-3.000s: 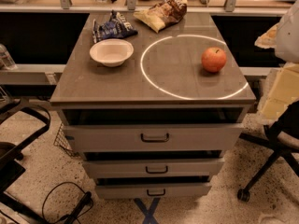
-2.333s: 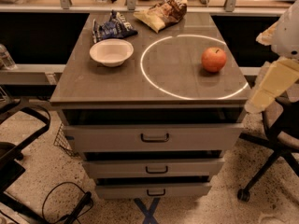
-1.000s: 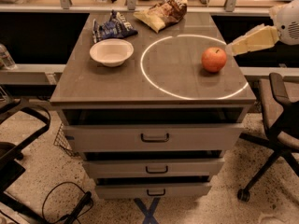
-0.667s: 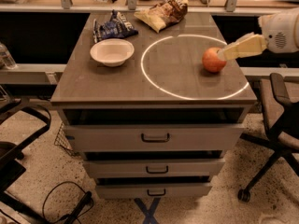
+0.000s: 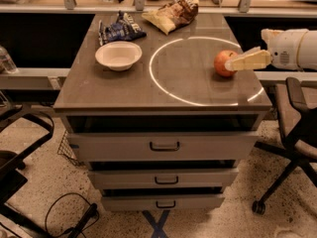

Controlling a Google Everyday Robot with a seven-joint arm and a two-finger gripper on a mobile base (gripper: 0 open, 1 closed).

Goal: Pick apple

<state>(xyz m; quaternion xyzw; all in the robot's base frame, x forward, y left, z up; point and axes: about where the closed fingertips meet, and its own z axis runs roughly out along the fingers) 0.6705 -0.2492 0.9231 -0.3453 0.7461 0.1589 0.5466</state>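
The red-orange apple (image 5: 222, 63) sits upright on the right side of the grey-brown cabinet top (image 5: 124, 88), inside a bright white ring of light (image 5: 163, 90). My gripper (image 5: 234, 64), cream-coloured on a white arm (image 5: 292, 48), reaches in from the right at the apple's height. Its tip overlaps the apple's right side. The apple rests on the top and is not lifted.
A white bowl (image 5: 118, 55) stands at the left. A blue snack bag (image 5: 119, 29) and a yellow-brown chip bag (image 5: 173, 13) lie at the back. Three drawers (image 5: 163, 145) are below the top. Office chairs stand at the right (image 5: 297, 128) and left (image 5: 20, 148).
My gripper came down from beside the cabinet's right edge and moved left to the apple's right side. The apple has not moved.
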